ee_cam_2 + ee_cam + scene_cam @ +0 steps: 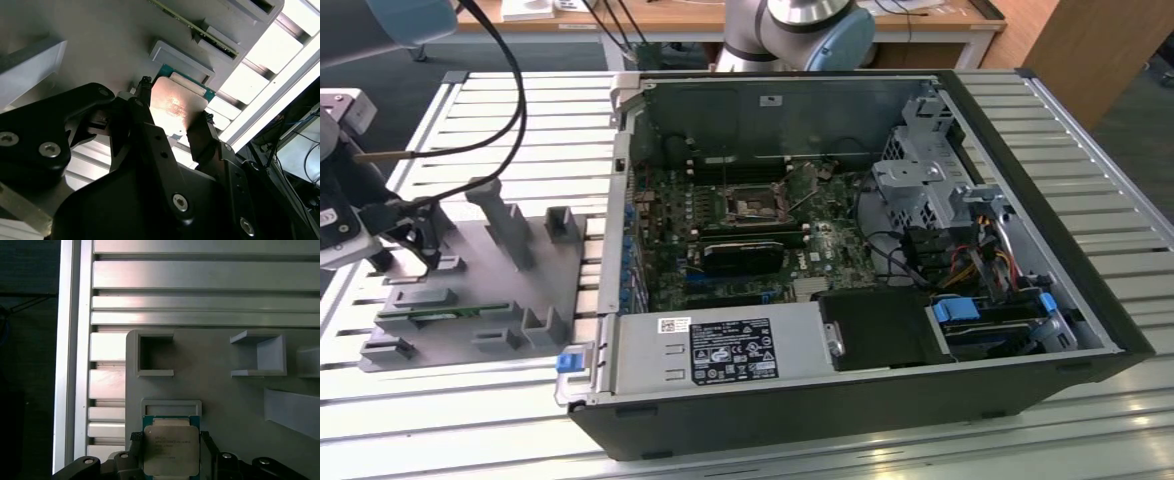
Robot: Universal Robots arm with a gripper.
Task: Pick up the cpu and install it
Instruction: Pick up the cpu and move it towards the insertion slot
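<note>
The cpu (171,450), a flat square chip with a silver-grey metal top and a green rim, sits between the two black fingers of my gripper (171,442). In the second wrist view the cpu (175,106) reflects light, and one fingertip (145,85) presses one edge while the other presses the opposite edge. The gripper (175,102) is shut on the chip, just over the grey parts tray (225,400). In the exterior view the gripper (414,240) hangs over the tray's (520,290) far left part. The open cpu socket (758,205) lies on the motherboard inside the computer case.
The open computer case (1067,300) lies on its side on a slatted metal table (494,120). The tray carries raised grey holders (507,225) and a green memory stick (447,313). A black card (740,255) and the power supply (720,350) sit near the socket.
</note>
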